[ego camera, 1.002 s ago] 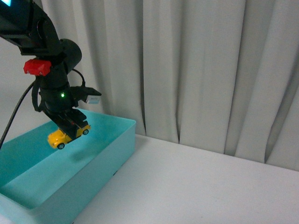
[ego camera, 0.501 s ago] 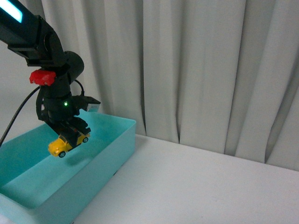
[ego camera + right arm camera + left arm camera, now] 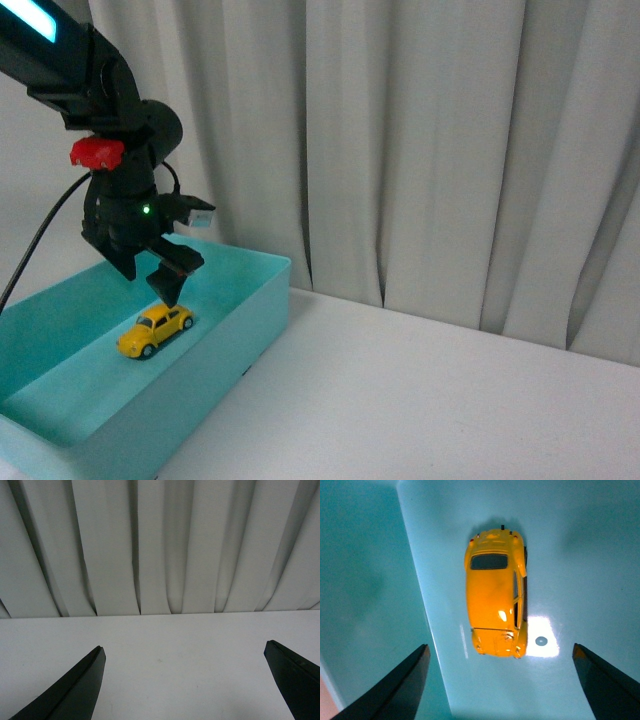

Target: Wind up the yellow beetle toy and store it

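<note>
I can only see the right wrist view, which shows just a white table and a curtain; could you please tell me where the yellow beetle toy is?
Observer: The yellow beetle toy sits on its wheels on the floor of the turquoise bin.
Operator: Thank you. Is the left gripper holding it?
Observer: No, the left gripper is open and hangs above the toy, clear of it.
Operator: Is it lined up with the toy?
Observer: In the left wrist view, the toy lies midway between the spread fingers.

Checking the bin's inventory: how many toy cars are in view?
1. The yellow beetle toy sits on its wheels on the floor of the turquoise bin, under the open left tool. Part of the bin is out of frame, so more could be hidden.
</note>
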